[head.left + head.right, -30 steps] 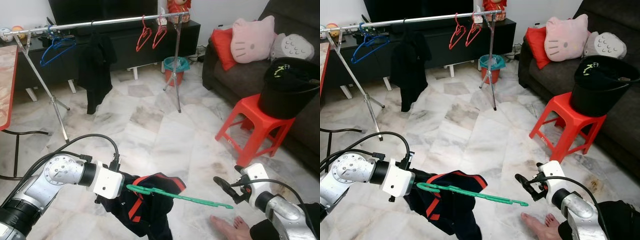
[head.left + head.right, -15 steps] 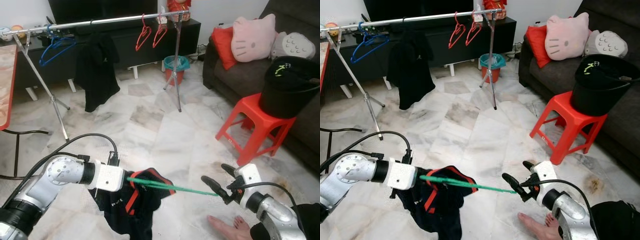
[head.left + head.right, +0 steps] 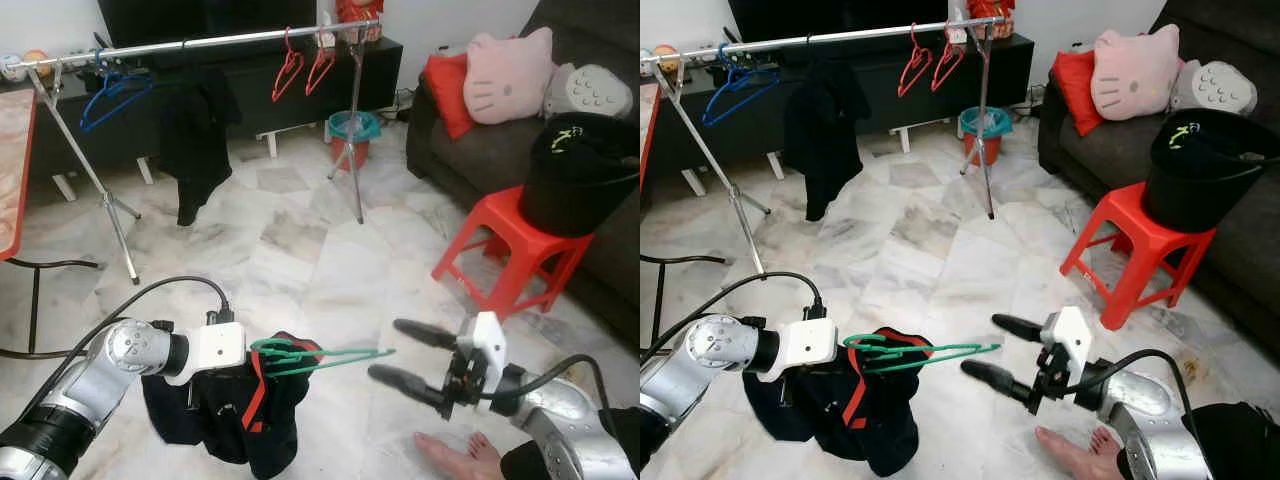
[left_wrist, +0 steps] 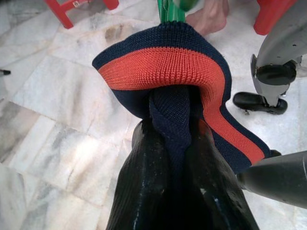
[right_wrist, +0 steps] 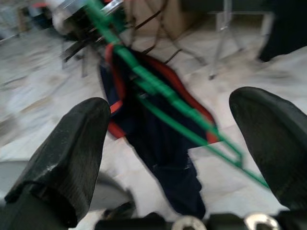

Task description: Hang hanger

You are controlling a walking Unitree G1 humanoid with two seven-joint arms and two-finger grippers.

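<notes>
My left gripper [image 3: 250,354] is shut on the collar of a navy knit garment [image 3: 235,415] with red trim [image 4: 163,67]. The garment hangs low over the floor. A green hanger [image 3: 320,356] is threaded in its neck and sticks out level to the right. My right gripper [image 3: 385,349] stands open, its two black fingers [image 5: 72,148] spread wide on either side of the hanger's free end and apart from it. The metal clothes rail [image 3: 200,42] stands far back across the room.
On the rail hang a black garment [image 3: 195,140], two red hangers [image 3: 300,65] and a blue hanger [image 3: 110,95]. A red stool [image 3: 500,245] carries a black bucket [image 3: 575,185] at right, before a dark sofa [image 3: 440,140]. A person's bare foot [image 3: 455,460] rests by my right arm.
My right gripper has opened wide and swung left around the hanger's free end. The hanger has drawn in toward my left gripper, and the garment hangs lower.
</notes>
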